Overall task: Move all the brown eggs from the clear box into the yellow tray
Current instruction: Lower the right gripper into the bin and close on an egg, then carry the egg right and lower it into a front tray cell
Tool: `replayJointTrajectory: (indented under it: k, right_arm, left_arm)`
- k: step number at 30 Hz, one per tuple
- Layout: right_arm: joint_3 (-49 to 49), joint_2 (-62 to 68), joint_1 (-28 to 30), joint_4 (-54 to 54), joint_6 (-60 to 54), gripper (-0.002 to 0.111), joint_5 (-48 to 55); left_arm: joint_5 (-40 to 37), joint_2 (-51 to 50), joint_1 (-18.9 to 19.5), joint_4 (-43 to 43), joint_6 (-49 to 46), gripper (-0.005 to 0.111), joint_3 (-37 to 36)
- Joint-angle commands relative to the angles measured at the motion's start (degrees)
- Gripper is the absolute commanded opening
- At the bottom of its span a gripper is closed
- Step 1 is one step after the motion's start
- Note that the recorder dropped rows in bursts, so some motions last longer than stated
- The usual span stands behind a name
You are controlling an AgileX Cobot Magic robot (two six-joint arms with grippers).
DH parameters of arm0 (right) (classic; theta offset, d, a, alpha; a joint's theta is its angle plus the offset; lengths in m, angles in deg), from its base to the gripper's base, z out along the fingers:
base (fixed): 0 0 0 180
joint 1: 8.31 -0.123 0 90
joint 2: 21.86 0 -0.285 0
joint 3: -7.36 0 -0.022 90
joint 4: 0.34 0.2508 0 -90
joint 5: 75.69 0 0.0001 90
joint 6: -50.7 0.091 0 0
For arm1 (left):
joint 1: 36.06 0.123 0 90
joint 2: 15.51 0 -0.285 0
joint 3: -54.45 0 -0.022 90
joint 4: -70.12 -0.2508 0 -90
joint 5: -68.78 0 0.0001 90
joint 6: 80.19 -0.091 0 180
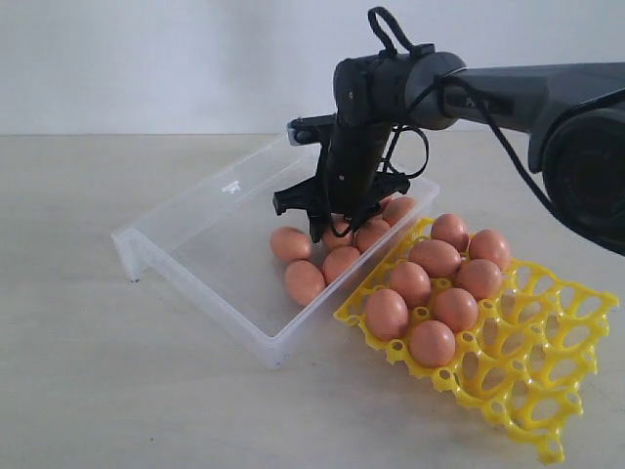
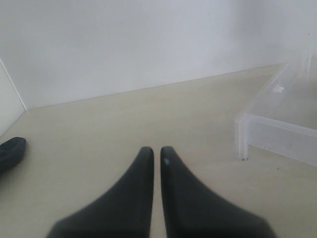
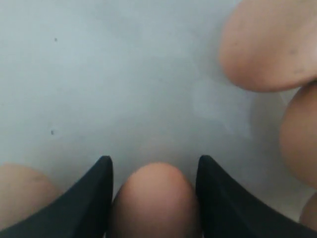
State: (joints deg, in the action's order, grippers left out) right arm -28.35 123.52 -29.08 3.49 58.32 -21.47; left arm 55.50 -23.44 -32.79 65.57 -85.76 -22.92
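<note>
Crowding the right gripper [image 3: 154, 159], speckled orange-brown eggs [image 1: 304, 281] huddle in the clear plastic box [image 1: 195, 244]; its jaws straddle one, grip unclear. Left gripper [image 2: 156, 148] pinched together.

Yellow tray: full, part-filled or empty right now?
Part-filled: the tray holds eggs in the cups nearest the box; its outer cups stand empty.

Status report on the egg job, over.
Left gripper shut, empty. Right gripper straddling a brown egg in the clear box, grip unconfirmed. Yellow tray part filled. Nothing in the way.
</note>
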Motion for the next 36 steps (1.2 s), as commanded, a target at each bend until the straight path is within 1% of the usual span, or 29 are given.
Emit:
replayJointTrajectory:
  k: [1, 3, 4, 6, 7, 8, 19, 24, 28, 30, 31, 33, 36]
  right_arm:
    - [-0.26, 1.53, 0.22, 0.21, 1.05, 0.043, 0.0]
    - [-0.26, 1.79, 0.22, 0.35, 1.05, 0.04, 0.0]
    - [-0.26, 1.79, 0.22, 0.35, 1.05, 0.036, 0.0]
    - [-0.26, 1.79, 0.22, 0.35, 0.93, 0.021, 0.0]
    - [-0.26, 1.65, 0.22, 0.23, 0.51, 0.007, 0.0]
    - [-0.26, 1.65, 0.22, 0.23, 0.38, 0.0, 0.0]
    - [-0.26, -5.58, 0.22, 0.23, -2.16, 0.0, -4.27]
    - [-0.26, -8.36, 0.11, 0.49, -1.78, 0.0, -3.42]
    - [3.04, -10.54, 0.11, 0.47, -1.51, 0.0, -5.58]
    - [7.67, -13.67, 0.11, 0.22, -0.64, 0.0, -10.01]
    - [11.39, -15.87, 0.11, -0.03, 0.23, 0.0, -13.9]
    - [21.16, -20.85, 0.11, -0.26, 1.27, 0.0, -25.19]
    - [38.09, -30.11, 0.11, -0.76, 1.27, 0.0, -46.63]
  left_arm:
    - [0.37, 0.14, -0.42, 0.29, 0.17, 0.004, 0.15]
    - [0.37, 0.14, -0.42, 0.29, 0.17, 0.004, 0.15]
    - [0.37, 0.14, -0.42, 0.29, 0.17, 0.004, 0.15]
    - [0.37, 0.14, -0.42, 0.29, 0.17, 0.004, 0.15]
    - [0.37, 0.14, -0.42, 0.29, 0.17, 0.004, 0.15]
    - [0.37, 0.14, -0.42, 0.29, 0.17, 0.004, 0.15]
    - [0.37, 0.14, -0.42, 0.29, 0.17, 0.004, 0.15]
    - [0.37, 0.14, -0.42, 0.29, 0.17, 0.004, 0.15]
    - [0.37, 0.14, -0.42, 0.29, 0.17, 0.004, 0.15]
    - [0.37, 0.14, -0.42, 0.29, 0.17, 0.004, 0.15]
    - [0.37, 0.14, -0.42, 0.29, 0.17, 0.004, 0.15]
    - [0.37, 0.14, -0.42, 0.29, 0.17, 0.004, 0.15]
    - [0.37, 0.14, -0.42, 0.29, 0.17, 0.004, 0.15]
